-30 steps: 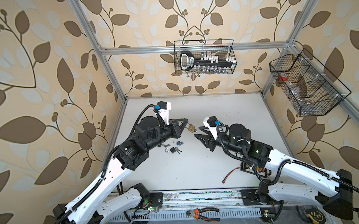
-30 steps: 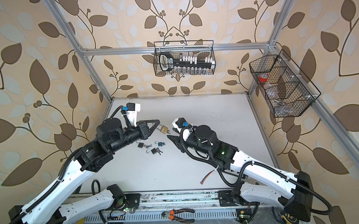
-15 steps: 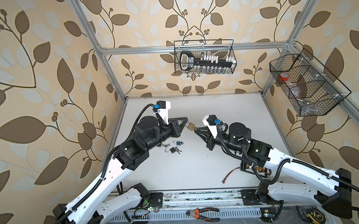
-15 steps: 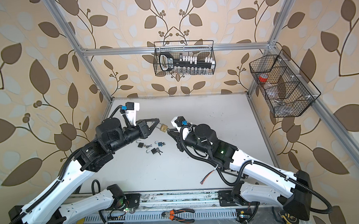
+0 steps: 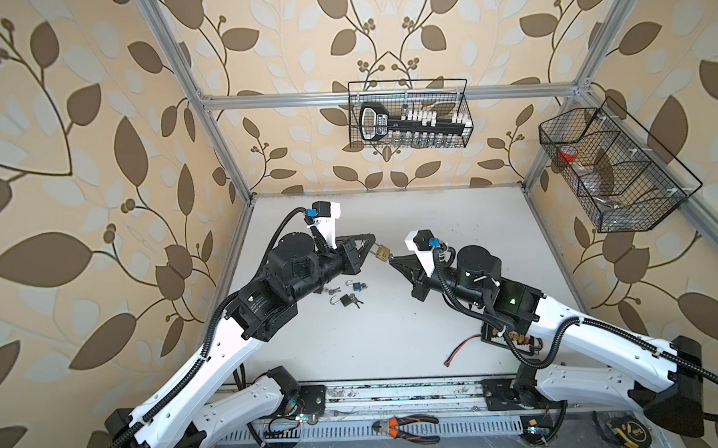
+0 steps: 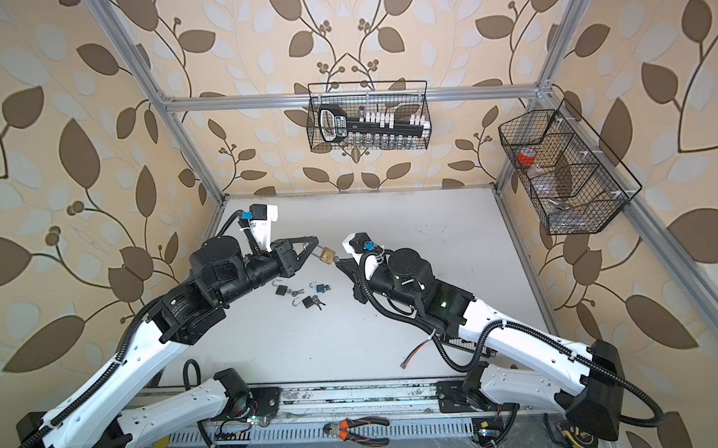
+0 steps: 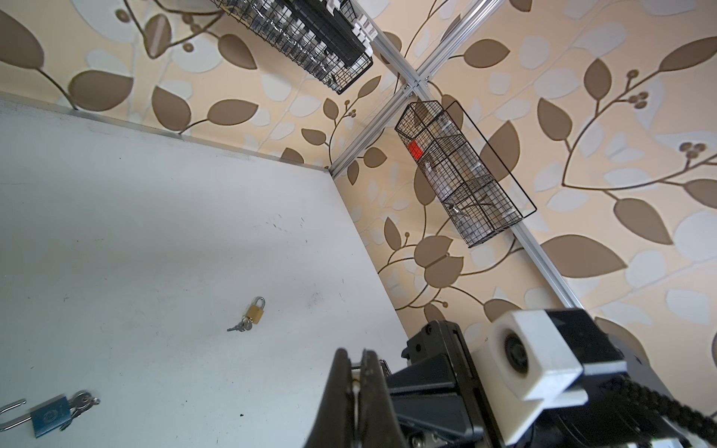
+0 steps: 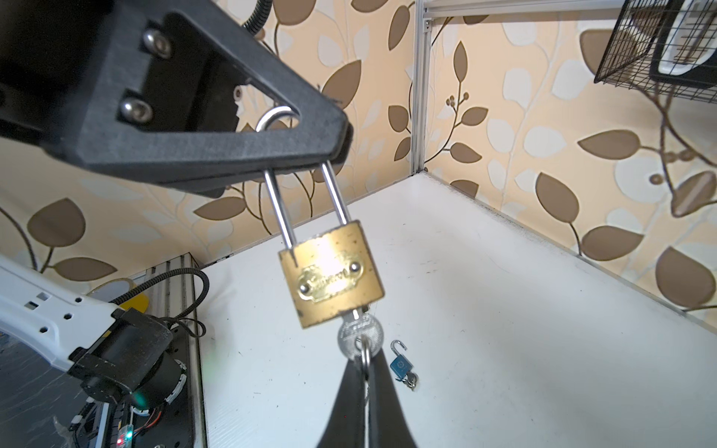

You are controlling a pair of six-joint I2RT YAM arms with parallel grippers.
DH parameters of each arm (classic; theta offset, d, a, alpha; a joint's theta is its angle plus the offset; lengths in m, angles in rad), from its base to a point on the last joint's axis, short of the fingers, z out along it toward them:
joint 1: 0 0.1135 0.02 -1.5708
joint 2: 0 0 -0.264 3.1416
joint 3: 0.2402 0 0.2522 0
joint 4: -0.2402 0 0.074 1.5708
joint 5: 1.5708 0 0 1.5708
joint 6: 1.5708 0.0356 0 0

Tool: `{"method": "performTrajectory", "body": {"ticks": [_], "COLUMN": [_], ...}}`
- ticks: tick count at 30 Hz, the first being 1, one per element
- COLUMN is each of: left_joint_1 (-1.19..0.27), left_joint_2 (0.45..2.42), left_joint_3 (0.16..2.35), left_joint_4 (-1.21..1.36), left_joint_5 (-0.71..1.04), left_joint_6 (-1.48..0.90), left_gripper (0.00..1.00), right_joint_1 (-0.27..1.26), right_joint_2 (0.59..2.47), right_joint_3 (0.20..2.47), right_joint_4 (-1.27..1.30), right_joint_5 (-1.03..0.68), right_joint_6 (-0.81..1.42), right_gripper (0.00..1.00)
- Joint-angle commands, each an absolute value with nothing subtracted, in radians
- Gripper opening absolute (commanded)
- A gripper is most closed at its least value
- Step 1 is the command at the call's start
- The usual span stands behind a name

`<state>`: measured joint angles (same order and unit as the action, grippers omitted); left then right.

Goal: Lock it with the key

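Since 1 second ago the right gripper (image 5: 393, 262) has advanced and closed. Meanwhile the left gripper (image 5: 369, 240) clamps the brass padlock (image 5: 382, 252) by its shackle (image 8: 277, 201), mid-frame in both top views, steadying it; right gripper pinches the key (image 8: 361, 334) in its base, likely to turn it.

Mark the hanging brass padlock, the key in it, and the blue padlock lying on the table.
hanging brass padlock (image 8: 331, 273): right wrist view, middle of its body.
key (image 8: 355, 331): right wrist view, its round head.
blue padlock (image 8: 399, 365): right wrist view, its blue body.
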<state>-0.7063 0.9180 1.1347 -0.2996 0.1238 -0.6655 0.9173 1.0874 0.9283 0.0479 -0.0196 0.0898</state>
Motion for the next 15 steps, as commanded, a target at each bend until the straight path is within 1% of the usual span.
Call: {"method": "performTrajectory", "body": {"ticks": [1,9,15], "left_joint_1": [-0.711,-0.71,-0.71], "left_joint_2": [0.892,0.905,0.878], "left_joint_3": [1.131,1.132,1.123], "left_joint_4": [-0.281,-0.295,-0.301], "left_joint_5": [0.125,0.126,0.072], "left_joint_6": [-0.667,-0.676,-0.674], "left_gripper": [0.0,0.0,0.0], "right_joint_1": [0.92,0.919,0.919], "right_joint_2": [1.058,1.037,1.018], "right_joint_3": [0.908,0.859,0.802], "right_joint_4": [0.051,0.046,0.03], "right_joint_5": [0.005,0.031,0.059], "right_joint_6": [0.126,0.172,0.215], "right_gripper": [0.0,0.0,0.0]}}
